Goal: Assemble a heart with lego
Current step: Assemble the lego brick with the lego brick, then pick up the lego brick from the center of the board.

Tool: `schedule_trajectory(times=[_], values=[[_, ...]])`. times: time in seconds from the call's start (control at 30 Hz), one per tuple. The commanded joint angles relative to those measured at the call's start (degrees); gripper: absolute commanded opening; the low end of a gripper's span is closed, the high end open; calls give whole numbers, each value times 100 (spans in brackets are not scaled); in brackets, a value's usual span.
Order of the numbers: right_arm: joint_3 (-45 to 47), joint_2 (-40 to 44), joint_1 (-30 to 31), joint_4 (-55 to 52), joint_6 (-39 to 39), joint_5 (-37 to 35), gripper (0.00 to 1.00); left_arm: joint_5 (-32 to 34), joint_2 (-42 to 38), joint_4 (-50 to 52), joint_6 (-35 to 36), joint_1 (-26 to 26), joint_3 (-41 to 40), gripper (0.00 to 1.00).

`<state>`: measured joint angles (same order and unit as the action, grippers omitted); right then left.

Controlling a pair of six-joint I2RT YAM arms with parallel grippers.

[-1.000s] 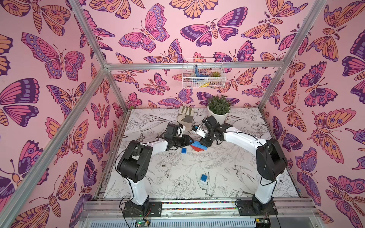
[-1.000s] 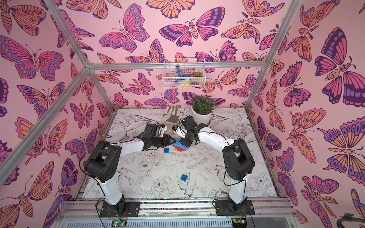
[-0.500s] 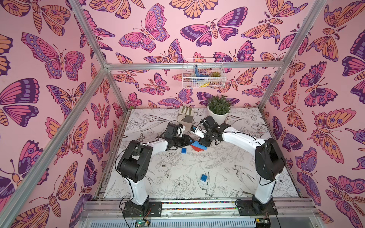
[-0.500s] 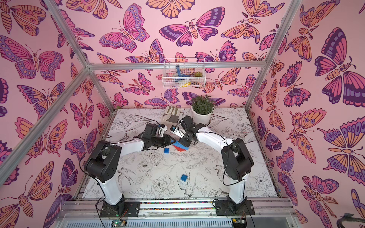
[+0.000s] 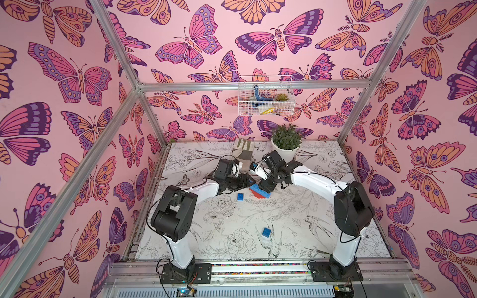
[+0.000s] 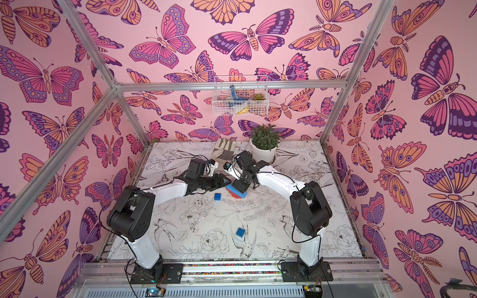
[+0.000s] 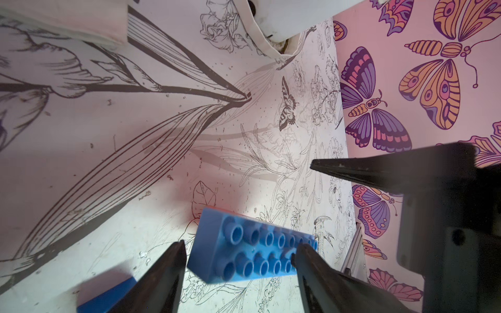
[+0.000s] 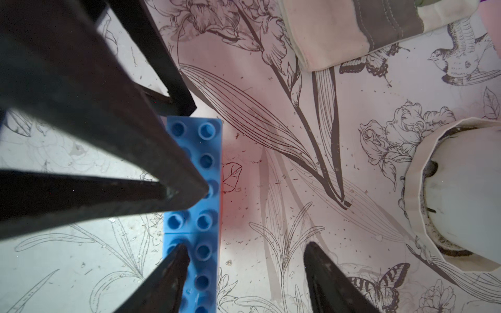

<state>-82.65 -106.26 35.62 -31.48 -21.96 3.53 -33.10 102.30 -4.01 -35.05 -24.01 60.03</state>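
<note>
The heart (image 5: pixel 260 192) is a stepped stack of red and blue lego lying on the table mid-back, seen in both top views (image 6: pixel 236 192). Its studded blue top row (image 7: pixel 252 249) lies between my left gripper (image 7: pixel 240 248) fingers, which stand open with a gap at one end. My right gripper (image 8: pixel 245 248) is open too, one fingertip over the blue row (image 8: pixel 206 162), the other over bare table. The two grippers (image 5: pixel 247 182) (image 5: pixel 265 185) meet over the stack. A small loose blue brick (image 5: pixel 240 196) lies just in front of it, and another (image 5: pixel 267 232) nearer the front.
A work glove (image 5: pixel 244 152) and a white potted plant (image 5: pixel 285 144) stand just behind the grippers. A wire basket (image 5: pixel 264 96) hangs on the back wall. The floral table (image 5: pixel 296 222) is walled on three sides by butterfly panels.
Both grippers' jaws have spread apart over the stack. The right arm has shifted slightly to the left; the stack and loose bricks lie where they were.
</note>
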Motion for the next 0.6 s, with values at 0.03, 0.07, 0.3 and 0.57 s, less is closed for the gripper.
schedule_trajectory(times=[0.03,0.07,0.3,0.57], values=[[-113,448,-55,-126,530,-17,74,255,-387,207,51,2,-36,77],[-81,518,-63,-92,655,-114,75,341,-458,208,35,2,-75,79],[89,1029,-64,-394,1769,-189,77,487,-1011,213,41,8,-462,87],[1204,2227,358,-1079,2985,-381,77,858,-2215,232,-69,0,-1419,99]])
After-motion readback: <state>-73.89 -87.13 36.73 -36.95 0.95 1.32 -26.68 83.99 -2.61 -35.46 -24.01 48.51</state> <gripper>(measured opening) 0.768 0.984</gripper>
